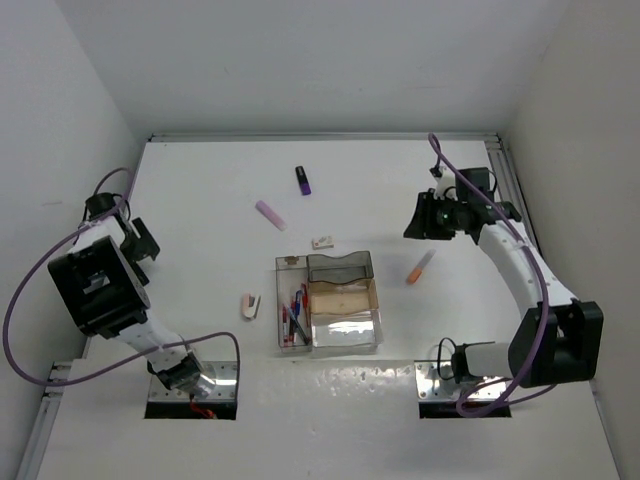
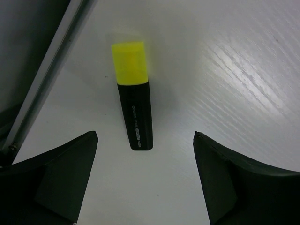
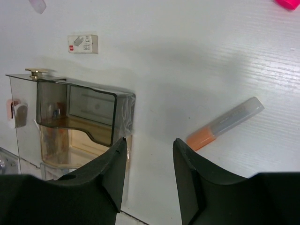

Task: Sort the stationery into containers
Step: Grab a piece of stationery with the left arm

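Note:
My left gripper is open above a yellow highlighter with a black body, which lies on the table between and just past the fingertips. In the top view the left gripper is at the far left and the yellow highlighter is hidden. My right gripper is open and empty, between the containers and an orange highlighter. In the top view the right gripper hangs above and right of the containers. Pens lie in the long narrow tray.
On the table lie a purple highlighter, a pale pink highlighter, a white box of staples, the orange highlighter and a pale pink mini stapler. A metal rail runs along the left edge.

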You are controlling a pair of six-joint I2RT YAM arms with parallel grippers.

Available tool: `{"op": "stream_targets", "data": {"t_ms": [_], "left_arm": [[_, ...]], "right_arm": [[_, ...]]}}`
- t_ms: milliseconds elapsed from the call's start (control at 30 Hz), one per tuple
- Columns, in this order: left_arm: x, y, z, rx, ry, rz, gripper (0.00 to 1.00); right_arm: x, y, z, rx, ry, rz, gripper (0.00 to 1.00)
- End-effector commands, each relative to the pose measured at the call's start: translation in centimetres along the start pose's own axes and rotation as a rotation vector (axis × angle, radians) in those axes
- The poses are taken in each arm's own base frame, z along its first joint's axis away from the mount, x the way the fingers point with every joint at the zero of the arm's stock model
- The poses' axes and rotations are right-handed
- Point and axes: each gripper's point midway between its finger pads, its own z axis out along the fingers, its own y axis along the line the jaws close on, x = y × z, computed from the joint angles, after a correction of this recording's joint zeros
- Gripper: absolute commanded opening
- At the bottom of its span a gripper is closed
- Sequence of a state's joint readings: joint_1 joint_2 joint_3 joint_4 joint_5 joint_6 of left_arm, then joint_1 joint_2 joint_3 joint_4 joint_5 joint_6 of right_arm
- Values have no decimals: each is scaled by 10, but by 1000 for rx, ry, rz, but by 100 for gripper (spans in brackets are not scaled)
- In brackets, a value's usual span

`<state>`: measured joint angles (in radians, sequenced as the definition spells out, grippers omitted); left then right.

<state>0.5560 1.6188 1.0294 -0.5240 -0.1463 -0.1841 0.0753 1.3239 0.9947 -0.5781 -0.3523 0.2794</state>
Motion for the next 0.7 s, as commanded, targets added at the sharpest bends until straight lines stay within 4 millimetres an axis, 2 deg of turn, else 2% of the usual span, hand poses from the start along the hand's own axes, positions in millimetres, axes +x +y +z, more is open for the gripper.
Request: {"op": "stream_targets", "data": {"t_ms": [0,200,333,367,400,433,500,533,600,633,667], "left_arm": [[-14,-1,13,10,-48,-16,89],[-13,-9,40,30,-21,14,83],[-8,-13,51,35,1,37,75],[-8,-14,53,36,-2,40,73],[-7,-16,54,48,-1,43,70],[-2,-18,56,53,8,60,63],[-3,-23,56,66,-5,81,55],[-3,-28,54,77,-10,111,46],[0,-35,54,88,-10,149,39],[1,-42,53,106,-9,171,30],[3,-48,52,123,-8,186,26]], "right_arm": [[-1,-1,-9,-16,-23,-15,43],[-2,-10,-17,-3,-33,5,43],[-1,-11,-18,-7,-33,1,43],[-4,-20,-20,12,-46,22,43],[-6,-21,-21,14,-53,26,43],[-7,-21,-22,16,-57,30,43],[-10,-27,-24,27,-75,48,43],[-9,-29,-25,32,-79,54,43],[-9,-36,-29,47,-90,79,43],[-8,-38,-30,51,-96,83,43],[-8,-45,-33,64,-103,100,43]]}}
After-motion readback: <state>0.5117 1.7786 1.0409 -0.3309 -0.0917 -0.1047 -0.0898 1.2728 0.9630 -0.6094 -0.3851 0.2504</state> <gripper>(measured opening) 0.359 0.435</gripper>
